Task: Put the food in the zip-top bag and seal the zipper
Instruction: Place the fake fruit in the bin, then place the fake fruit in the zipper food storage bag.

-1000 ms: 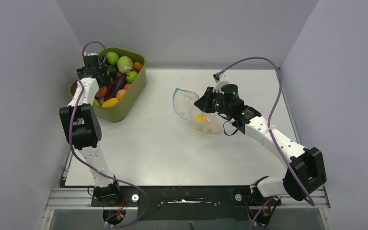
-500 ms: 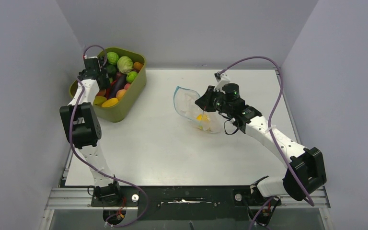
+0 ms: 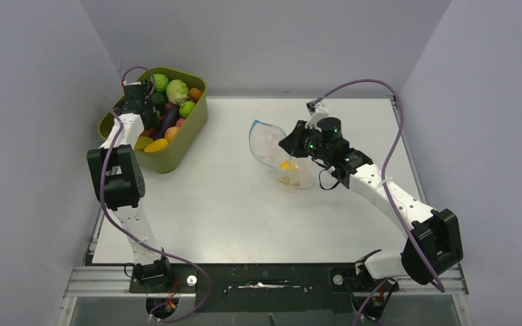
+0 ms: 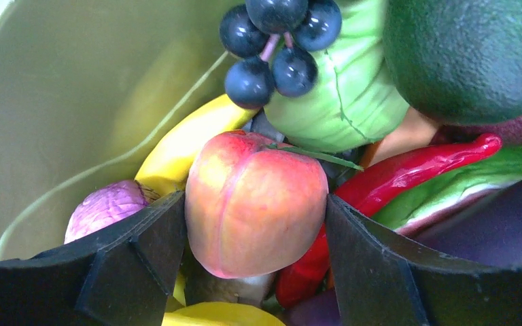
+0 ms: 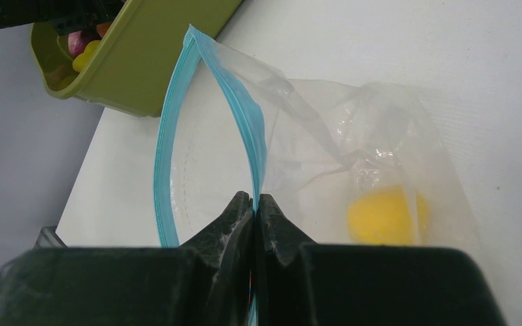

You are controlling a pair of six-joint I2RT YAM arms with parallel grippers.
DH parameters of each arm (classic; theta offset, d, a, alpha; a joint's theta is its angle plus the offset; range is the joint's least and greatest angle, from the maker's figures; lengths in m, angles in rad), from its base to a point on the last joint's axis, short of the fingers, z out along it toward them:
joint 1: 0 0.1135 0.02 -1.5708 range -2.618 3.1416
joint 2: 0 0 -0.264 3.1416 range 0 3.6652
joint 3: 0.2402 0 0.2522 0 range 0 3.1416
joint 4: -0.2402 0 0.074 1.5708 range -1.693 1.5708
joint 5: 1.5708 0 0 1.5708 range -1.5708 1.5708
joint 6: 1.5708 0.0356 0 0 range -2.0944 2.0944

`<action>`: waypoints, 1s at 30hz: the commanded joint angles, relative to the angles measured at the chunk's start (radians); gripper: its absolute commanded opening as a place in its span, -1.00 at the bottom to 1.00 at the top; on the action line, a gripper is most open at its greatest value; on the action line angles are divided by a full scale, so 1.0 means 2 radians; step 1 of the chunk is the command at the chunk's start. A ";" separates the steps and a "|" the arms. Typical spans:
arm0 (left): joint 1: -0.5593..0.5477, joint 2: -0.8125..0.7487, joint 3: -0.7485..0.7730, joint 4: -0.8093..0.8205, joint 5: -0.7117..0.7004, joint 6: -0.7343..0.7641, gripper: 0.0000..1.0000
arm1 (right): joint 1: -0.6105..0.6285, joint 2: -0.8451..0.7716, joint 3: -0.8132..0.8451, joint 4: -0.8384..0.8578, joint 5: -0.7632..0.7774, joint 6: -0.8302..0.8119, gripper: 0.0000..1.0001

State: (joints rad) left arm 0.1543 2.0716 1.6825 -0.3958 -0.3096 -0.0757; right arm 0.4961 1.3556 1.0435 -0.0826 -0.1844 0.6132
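Observation:
My left gripper (image 4: 255, 212) is down in the olive-green tub (image 3: 177, 155), and its two fingers press both sides of a pink-orange peach (image 4: 251, 180). In the top view that gripper (image 3: 139, 111) hides the peach. My right gripper (image 5: 254, 198) is shut on the teal-blue zipper (image 5: 246, 115) of the clear zip-top bag (image 5: 312, 136) and holds one lip up, so the mouth gapes towards the tub. A yellow fruit (image 5: 384, 216) lies inside the bag. In the top view the bag (image 3: 269, 151) lies mid-table beside my right gripper (image 3: 287, 145).
The tub holds more food around the peach: dark grapes (image 4: 275, 41), a green cabbage (image 4: 350, 95), a red chilli (image 4: 408, 170), a yellow banana (image 4: 183, 146) and a purple onion (image 4: 105, 207). Grey walls enclose the table on three sides.
My left gripper has shifted slightly lower within the tub. My right gripper has kept the bag in nearly the same place, still pinching the zipper.

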 commanded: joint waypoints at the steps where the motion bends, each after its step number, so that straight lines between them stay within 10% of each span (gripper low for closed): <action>1: -0.011 -0.045 -0.025 -0.012 0.007 -0.022 0.22 | -0.003 -0.014 0.003 0.037 -0.003 0.003 -1.00; 22: -0.042 -0.190 -0.094 0.001 0.026 -0.074 -0.01 | -0.002 -0.038 -0.006 0.018 0.008 0.018 -1.00; 30: -0.048 -0.255 -0.119 0.018 0.144 -0.100 -0.02 | 0.000 -0.032 0.002 0.013 0.011 0.024 -1.00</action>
State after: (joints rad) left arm 0.0616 1.6585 1.4578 -0.4145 -0.1875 -0.2398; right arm 0.4965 1.3159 1.0298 -0.0841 -0.1761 0.6518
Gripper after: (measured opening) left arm 0.662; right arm 0.040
